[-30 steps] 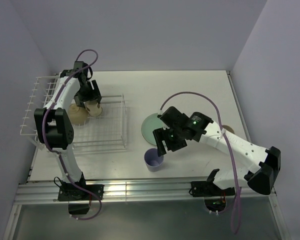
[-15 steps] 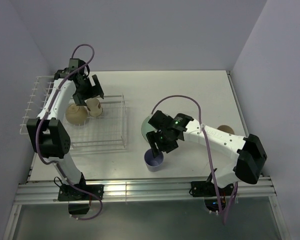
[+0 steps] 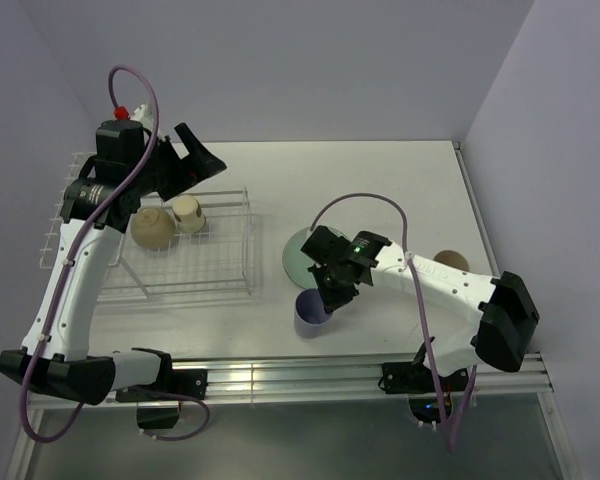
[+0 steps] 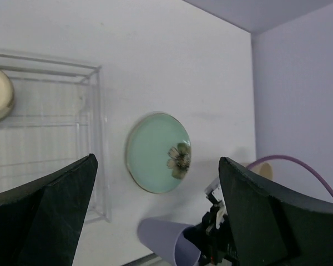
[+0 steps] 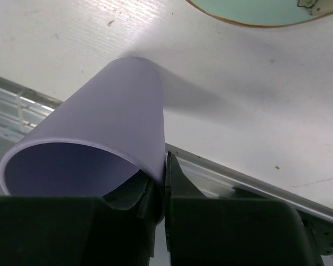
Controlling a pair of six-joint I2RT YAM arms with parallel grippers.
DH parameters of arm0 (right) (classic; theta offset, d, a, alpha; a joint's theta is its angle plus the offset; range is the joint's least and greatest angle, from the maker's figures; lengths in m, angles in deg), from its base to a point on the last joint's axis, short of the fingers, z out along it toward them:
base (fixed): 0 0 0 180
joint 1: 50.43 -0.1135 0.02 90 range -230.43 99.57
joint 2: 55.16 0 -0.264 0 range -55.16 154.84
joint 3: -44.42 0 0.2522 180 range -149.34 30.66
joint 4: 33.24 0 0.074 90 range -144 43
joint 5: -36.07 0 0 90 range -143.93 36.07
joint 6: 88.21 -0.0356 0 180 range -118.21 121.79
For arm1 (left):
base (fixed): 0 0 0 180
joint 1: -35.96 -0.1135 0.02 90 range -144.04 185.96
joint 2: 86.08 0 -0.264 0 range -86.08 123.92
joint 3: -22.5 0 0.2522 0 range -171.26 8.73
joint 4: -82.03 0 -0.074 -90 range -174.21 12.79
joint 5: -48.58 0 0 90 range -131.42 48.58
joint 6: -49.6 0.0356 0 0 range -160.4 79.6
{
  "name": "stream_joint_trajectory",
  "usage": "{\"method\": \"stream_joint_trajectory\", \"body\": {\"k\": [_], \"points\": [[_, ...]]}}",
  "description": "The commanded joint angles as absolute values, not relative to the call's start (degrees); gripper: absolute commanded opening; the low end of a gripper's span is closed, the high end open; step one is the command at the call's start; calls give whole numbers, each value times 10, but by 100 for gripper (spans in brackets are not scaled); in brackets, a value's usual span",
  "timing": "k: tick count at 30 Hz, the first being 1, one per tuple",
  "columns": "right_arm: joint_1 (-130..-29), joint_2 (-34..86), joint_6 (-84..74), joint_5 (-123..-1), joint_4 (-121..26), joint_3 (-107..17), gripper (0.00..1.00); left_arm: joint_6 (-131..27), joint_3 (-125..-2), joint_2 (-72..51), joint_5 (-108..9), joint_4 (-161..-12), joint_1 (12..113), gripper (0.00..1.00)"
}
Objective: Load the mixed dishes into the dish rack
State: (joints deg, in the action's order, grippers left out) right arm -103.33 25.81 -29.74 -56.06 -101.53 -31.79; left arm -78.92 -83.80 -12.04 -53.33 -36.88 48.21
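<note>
Lifted off the white wire rack (image 3: 251, 245), my left gripper (image 3: 192, 165) is open; my right gripper (image 5: 160, 166) clamps the tilted, tapered lavender cup (image 5: 100, 127) at its rim.

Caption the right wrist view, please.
Right pincer grips the lavender cup by its rim, the green plate just beyond.

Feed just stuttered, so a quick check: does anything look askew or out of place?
Only the lavender cup: it leans over near the front edge of the table, its rim wall pinched by the right gripper, one finger inside. That looks like a grasp, not a spill. The green plate lies flat beside it; nothing looks damaged.
</note>
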Motion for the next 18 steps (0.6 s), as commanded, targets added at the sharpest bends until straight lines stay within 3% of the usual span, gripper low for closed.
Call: {"method": "stream_joint_trajectory", "body": {"k": [1, 4, 8, 18], "points": [[-1036, 206, -300, -527, -1059, -386, 0, -828, -797, -138, -615, -407, 491, 98], [-1019, 191, -292, -536, -1086, -462, 0, -853, -752, -172, -677, -466, 498, 99], [-953, 178, -281, -686, -1079, -545, 0, -881, -710, -201, -781, -576, 502, 99], [-830, 151, -339, -948, -945, -538, 0, -979, -641, -249, -887, -723, 503, 99]]}}
